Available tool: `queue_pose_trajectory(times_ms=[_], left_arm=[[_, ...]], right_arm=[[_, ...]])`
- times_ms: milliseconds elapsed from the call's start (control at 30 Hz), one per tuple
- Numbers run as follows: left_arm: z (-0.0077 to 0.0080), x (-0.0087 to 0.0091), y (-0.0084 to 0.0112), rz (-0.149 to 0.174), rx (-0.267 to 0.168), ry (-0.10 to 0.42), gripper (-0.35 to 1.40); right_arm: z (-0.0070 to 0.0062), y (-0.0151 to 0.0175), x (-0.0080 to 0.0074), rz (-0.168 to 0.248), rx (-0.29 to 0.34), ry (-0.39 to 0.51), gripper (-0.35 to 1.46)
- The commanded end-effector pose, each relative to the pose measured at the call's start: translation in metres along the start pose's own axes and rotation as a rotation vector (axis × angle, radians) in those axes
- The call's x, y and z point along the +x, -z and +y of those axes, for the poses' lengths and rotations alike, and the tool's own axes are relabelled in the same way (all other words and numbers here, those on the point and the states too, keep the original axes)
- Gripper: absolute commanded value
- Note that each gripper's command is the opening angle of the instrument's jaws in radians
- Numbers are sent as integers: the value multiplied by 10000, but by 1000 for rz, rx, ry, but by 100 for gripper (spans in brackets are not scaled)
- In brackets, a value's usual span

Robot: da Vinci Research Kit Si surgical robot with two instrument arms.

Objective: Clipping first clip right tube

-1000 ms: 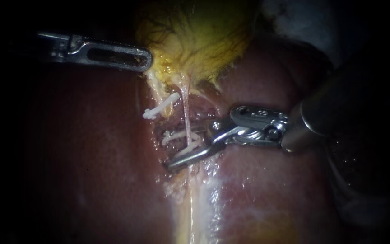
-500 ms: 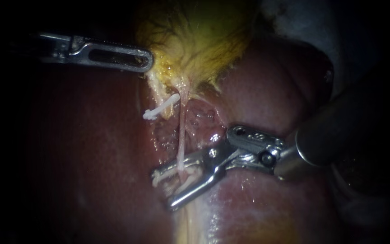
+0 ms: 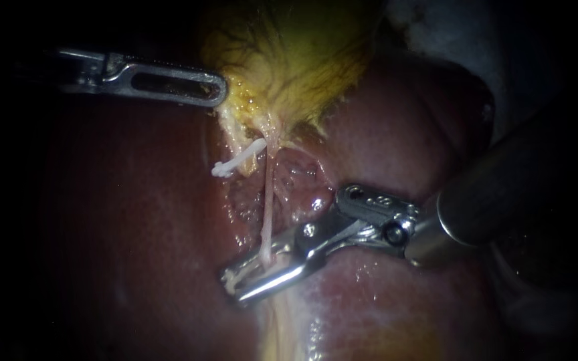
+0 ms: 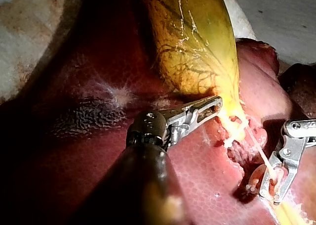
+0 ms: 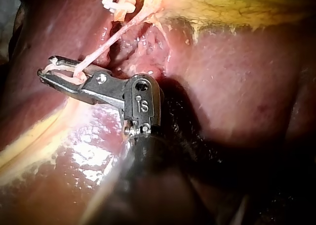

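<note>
A thin pink tube [image 3: 267, 214] runs down from the yellow gallbladder [image 3: 296, 60] over the dark red liver [image 3: 135, 220]. My right instrument [image 3: 233, 286] straddles its lower end. Its jaws are nearly together, pressing a white clip [image 3: 252, 267] around the tube. The right wrist view shows the same grip [image 5: 47, 67] on the tube [image 5: 106, 46]. Another white clip [image 3: 239, 160] sits higher, on the strand to the left. My left instrument [image 3: 221, 90] lies at the gallbladder's edge. In the left wrist view its jaws [image 4: 217, 105] pinch the yellow neck tissue.
Raw pink tissue [image 3: 296, 174] lies between the gallbladder neck and my right instrument's hinge. A pale yellowish band [image 3: 289, 327] runs down the liver below the jaws. My right shaft [image 3: 503, 194] crosses the right side.
My right instrument slid down the tube toward the lower left, and its jaws narrowed around the clip and tube. The left instrument stayed still.
</note>
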Motion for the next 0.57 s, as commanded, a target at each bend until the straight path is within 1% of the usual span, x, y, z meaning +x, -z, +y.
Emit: queue_pose_trajectory(times_ms=[33,67,133,200,233,300,567], left_arm=[[0,0,0,0,0,1,-35],[1,0,0,0,0,1,-35],[1,0,-1,0,0,1,-35],[1,0,-1,0,0,1,-35],[1,0,-1,0,0,1,-35],[1,0,-1,0,0,1,-35],[2,0,-1,0,0,1,-35]], right_arm=[[2,-1,0,5,-4,-12,-35],[4,-1,1,11,-19,-12,-35],[8,1,1,12,-22,-11,-35],[10,3,0,-2,-32,-11,-35],[10,4,0,-13,-38,-10,-35],[11,6,-1,-21,-43,-10,-35],[10,6,-3,-22,-42,-9,-35]])
